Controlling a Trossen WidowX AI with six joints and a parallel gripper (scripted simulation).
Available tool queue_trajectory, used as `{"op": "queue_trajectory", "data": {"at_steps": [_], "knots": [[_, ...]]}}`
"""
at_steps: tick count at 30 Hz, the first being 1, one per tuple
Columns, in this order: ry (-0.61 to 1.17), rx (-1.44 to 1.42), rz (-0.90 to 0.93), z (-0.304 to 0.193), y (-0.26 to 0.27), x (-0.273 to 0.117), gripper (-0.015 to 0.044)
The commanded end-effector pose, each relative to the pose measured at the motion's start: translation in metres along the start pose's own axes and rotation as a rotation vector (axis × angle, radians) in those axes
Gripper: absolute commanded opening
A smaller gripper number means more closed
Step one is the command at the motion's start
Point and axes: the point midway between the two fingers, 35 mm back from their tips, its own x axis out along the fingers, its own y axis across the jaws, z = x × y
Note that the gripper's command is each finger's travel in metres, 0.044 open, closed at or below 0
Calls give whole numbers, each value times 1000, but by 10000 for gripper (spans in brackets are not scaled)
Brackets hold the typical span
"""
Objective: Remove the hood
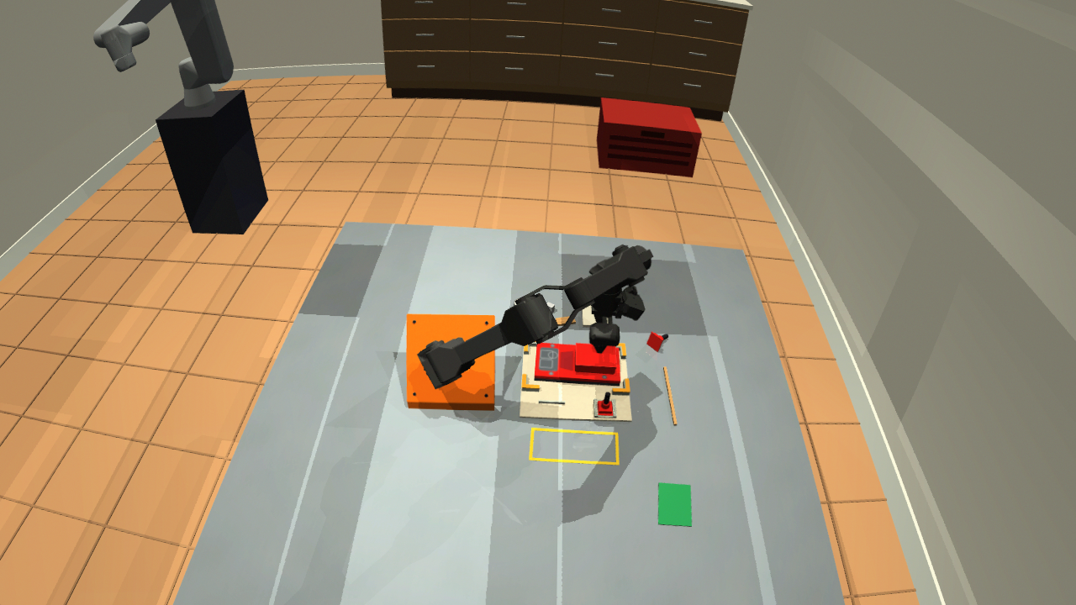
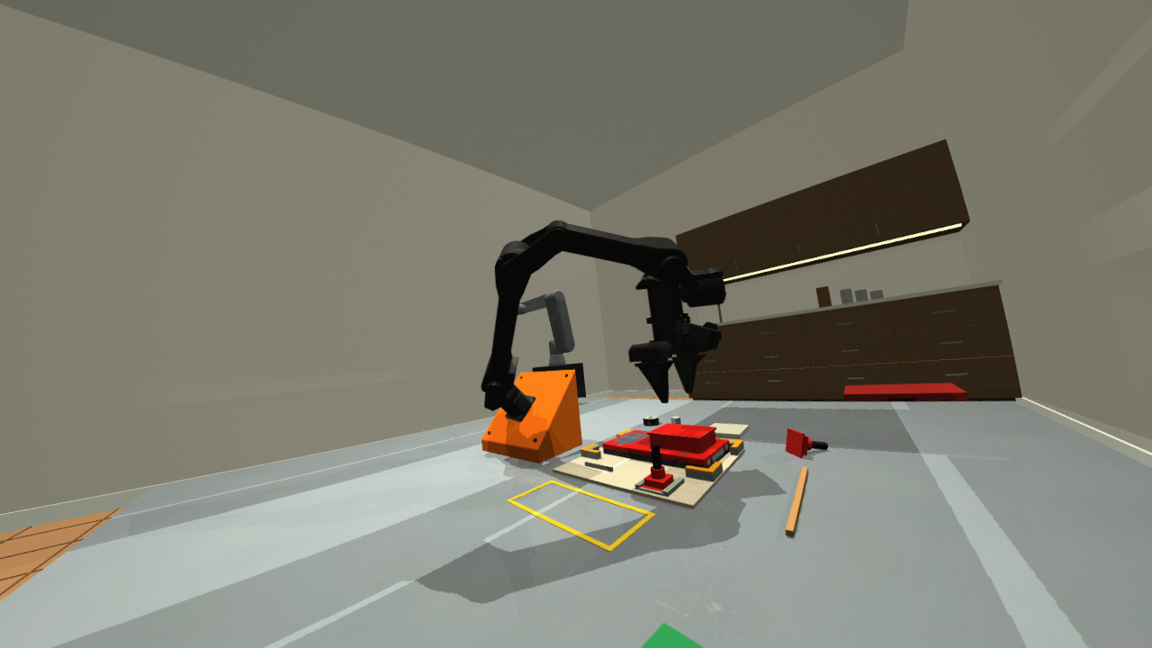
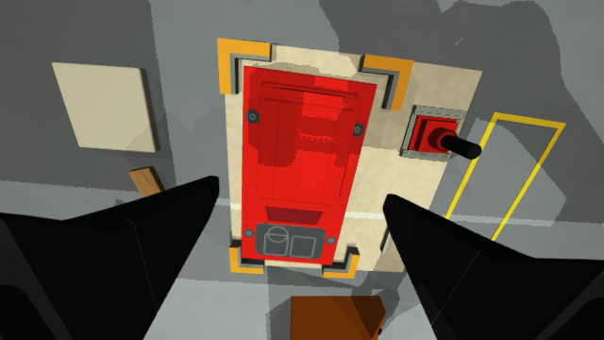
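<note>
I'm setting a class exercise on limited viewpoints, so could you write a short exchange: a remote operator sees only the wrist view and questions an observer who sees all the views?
Operator: My hand is open around the outline of the toy car. Are the fingertips down beside it?
Observer: No, the exterior view shows them hanging above it, with a visible gap.
Operator: A finger hides part of the yellow outline. What lies beyond it, farther from the car?
Observer: The top view shows a green rectangle out there, separate from the outline.
</note>
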Motion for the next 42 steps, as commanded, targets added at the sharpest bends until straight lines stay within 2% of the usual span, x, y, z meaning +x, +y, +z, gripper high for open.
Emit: {"op": "queue_trajectory", "data": {"at_steps": [1, 42], "knots": [[2, -1, -11, 0, 0, 3, 440], [1, -1, -12, 0, -1, 42, 440]]}}
